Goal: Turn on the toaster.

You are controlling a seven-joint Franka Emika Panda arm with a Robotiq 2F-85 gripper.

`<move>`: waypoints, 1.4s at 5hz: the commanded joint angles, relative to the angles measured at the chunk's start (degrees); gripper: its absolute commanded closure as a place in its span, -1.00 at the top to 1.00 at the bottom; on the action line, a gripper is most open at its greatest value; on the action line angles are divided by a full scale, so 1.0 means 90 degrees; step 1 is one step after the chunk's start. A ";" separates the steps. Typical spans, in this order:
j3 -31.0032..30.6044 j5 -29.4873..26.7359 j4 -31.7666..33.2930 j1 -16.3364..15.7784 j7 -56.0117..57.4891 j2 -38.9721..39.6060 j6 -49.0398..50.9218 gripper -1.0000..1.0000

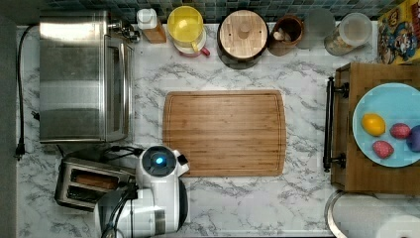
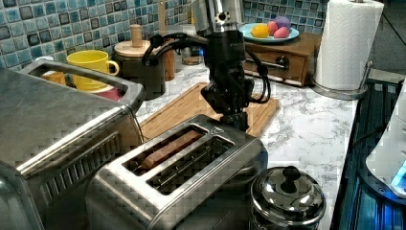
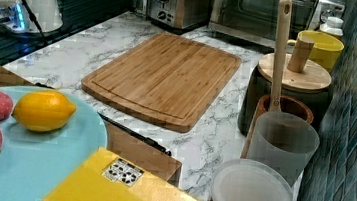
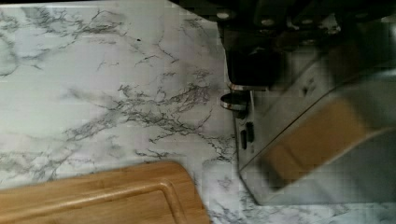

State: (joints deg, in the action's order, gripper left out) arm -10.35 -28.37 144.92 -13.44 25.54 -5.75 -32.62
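Toaster (image 2: 191,167) just below claw (image 2: 235,120)

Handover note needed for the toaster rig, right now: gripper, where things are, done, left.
Gripper: at the end face of the small brushed-steel pop-up toaster, where its black lever and knob sit; nearly shut.
Toaster: on the marble counter, between the large steel toaster oven and a lidded steel pot; bread slice in one slot, the other looks empty.
Done: arm positioned at the lever end.
Left: confirm the lever is pressed down and latched; then retract.
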 commanded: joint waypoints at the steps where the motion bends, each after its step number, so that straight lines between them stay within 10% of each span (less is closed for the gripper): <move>1: 0.0183 0.0446 -0.0235 0.0202 0.0351 0.2544 -0.0495 -1.00; 7: 0.0275 0.0413 -0.0240 0.0105 0.0376 0.2541 -0.0483 -1.00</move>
State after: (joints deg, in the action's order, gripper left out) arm -7.78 -28.44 134.62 -11.13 28.59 6.86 -22.76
